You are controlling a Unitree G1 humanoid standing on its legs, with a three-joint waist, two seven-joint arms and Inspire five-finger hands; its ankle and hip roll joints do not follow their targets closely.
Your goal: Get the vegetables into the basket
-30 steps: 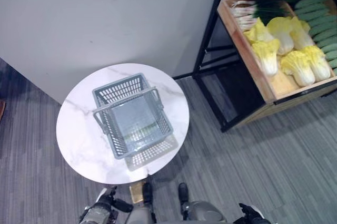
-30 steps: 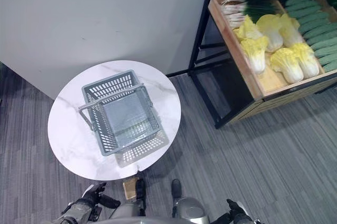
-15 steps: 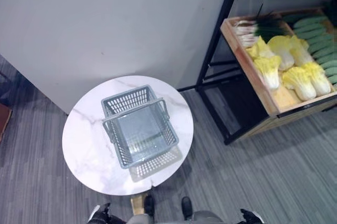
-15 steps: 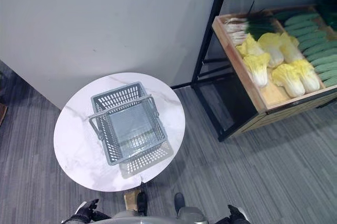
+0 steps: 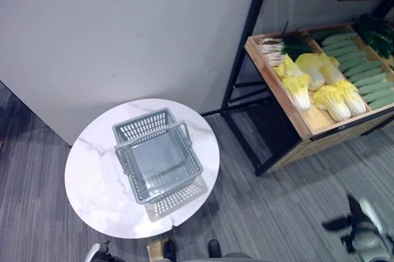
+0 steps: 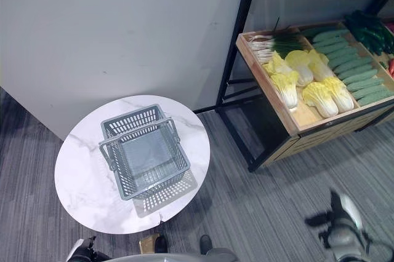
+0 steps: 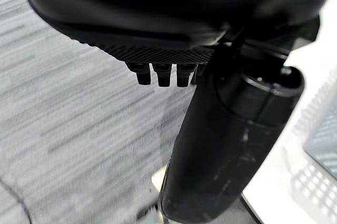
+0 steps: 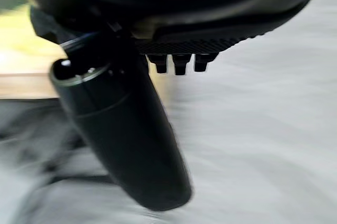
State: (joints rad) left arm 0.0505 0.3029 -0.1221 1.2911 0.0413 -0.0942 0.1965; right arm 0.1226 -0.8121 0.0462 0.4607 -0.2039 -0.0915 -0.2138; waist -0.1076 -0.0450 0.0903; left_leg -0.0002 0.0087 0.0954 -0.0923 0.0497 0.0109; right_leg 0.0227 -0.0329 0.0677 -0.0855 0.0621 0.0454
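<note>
Nearest, the right hand [image 6: 341, 228] hangs low over the floor, and the robot's left hand [image 5: 95, 253] sits by the counter's near edge; both hands' fingers are spread open. Further out, the grey basket [image 5: 158, 154] stands empty on the round marble counter [image 5: 92, 176]. Far right, the cabbages [image 5: 314, 83] and cucumbers [image 5: 360, 71] lie in the wooden shelf tray [image 5: 280, 99], well apart from the basket. Risk: a loose grab could drop a cabbage on the carry across that gap.
</note>
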